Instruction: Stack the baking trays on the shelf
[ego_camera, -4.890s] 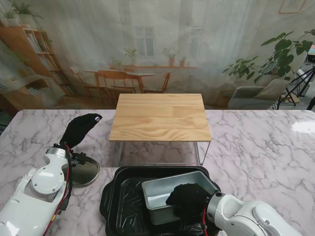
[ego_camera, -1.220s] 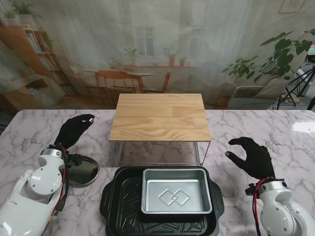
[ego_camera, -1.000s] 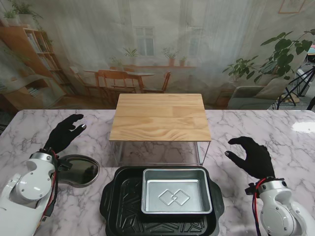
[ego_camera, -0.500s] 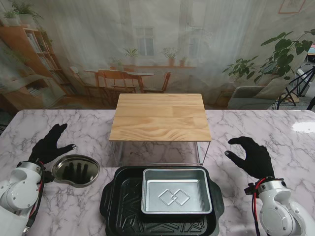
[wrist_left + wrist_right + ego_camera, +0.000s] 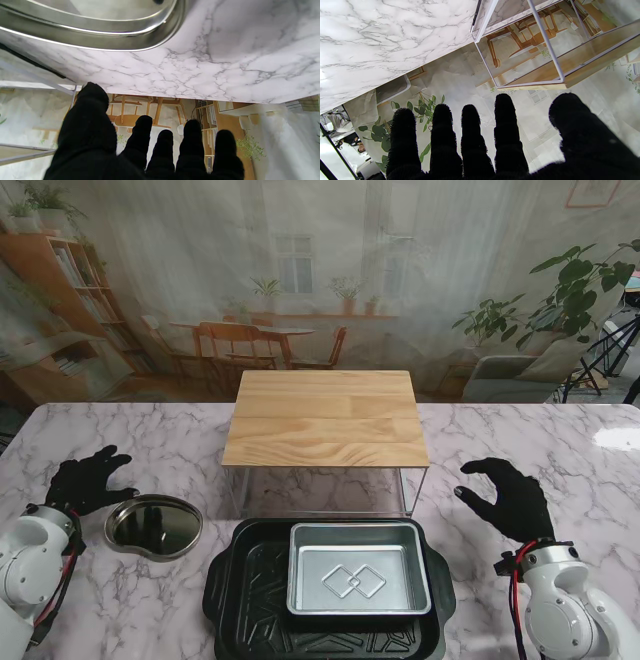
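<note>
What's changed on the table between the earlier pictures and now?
The right hand let go of the silver tray, now lying flat in the black tray, and withdrew rightward. The left hand moved left, uncovering the round pan. Both hands are open. The shelf stayed put.

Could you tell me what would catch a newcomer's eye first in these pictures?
First, the silver baking tray nested inside the larger black baking tray at the near middle of the marble table. Just beyond them stands the wire-framed shelf with its bare wooden top. Both black-gloved hands hang open at the sides, the left hand beside a shiny oval metal dish, the right hand holding nothing.
</note>
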